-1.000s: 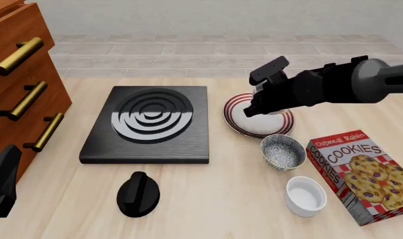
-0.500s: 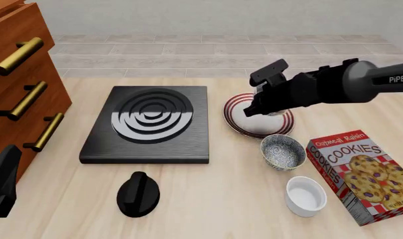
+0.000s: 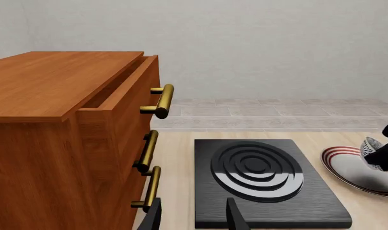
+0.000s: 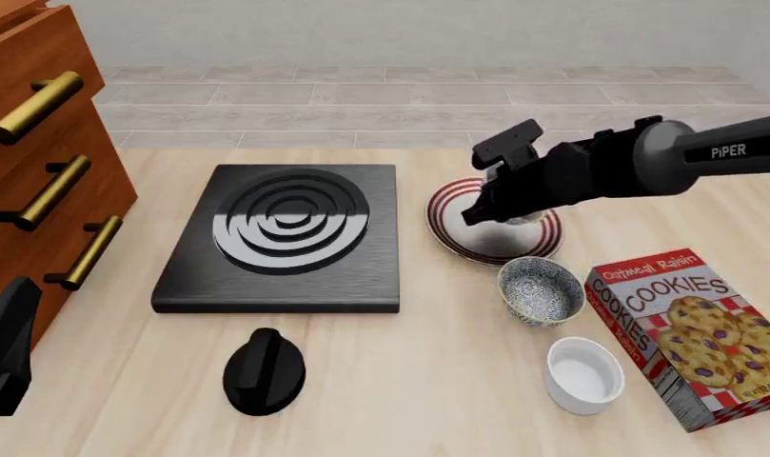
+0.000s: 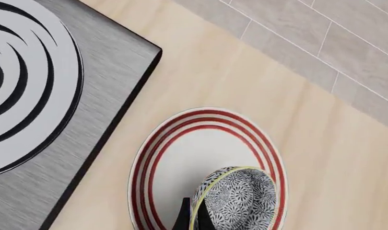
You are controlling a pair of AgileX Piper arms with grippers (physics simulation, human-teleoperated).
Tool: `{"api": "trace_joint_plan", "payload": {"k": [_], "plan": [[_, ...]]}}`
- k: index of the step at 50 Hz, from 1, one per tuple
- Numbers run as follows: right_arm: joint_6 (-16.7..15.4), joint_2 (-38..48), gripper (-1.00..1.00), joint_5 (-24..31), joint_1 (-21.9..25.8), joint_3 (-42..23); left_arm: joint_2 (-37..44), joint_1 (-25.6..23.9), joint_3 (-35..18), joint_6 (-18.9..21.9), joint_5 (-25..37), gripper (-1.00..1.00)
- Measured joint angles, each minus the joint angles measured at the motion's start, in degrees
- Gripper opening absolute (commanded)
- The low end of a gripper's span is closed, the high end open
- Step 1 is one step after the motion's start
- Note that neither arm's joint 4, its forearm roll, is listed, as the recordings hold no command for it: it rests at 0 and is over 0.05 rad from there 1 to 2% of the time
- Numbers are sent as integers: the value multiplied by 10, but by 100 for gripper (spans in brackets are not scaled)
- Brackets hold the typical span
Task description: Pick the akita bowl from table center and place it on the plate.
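The akita bowl (image 5: 237,203) hangs tilted in my right gripper (image 5: 192,221), which is shut on its rim, dark patterned outside facing the camera. It is just above the white plate (image 5: 187,163) with red rim stripes. In the front view the right gripper (image 4: 483,211) is over the plate (image 4: 483,244) right of the stove, and the arm hides most of the bowl. The left wrist view catches the plate (image 3: 350,167) and a sliver of the bowl (image 3: 371,146). My left gripper (image 3: 195,218) is open and holds nothing, low at the near left (image 4: 4,367).
A second identical bowl (image 4: 540,290) stands in front of the plate, then a white ramekin (image 4: 584,374) and a cookies box (image 4: 696,333). A black stove burner (image 4: 283,238) with its knob (image 4: 264,371) fills the middle. A wooden drawer cabinet (image 4: 35,162) stands left.
My right arm has sunk slightly toward the plate, still holding the bowl. The left arm has not moved.
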Motion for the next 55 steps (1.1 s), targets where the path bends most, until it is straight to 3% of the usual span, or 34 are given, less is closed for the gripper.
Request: {"api": "trace_joint_plan", "payload": {"k": [39, 40, 55], "plan": [[12, 48, -100, -32, 16, -3, 0, 0, 0, 0, 0, 100], [12, 49, 100, -32, 16, -3, 0, 0, 0, 0, 0, 100], [2, 58, 100, -38, 10, 0, 0, 0, 0, 0, 0, 100]]}}
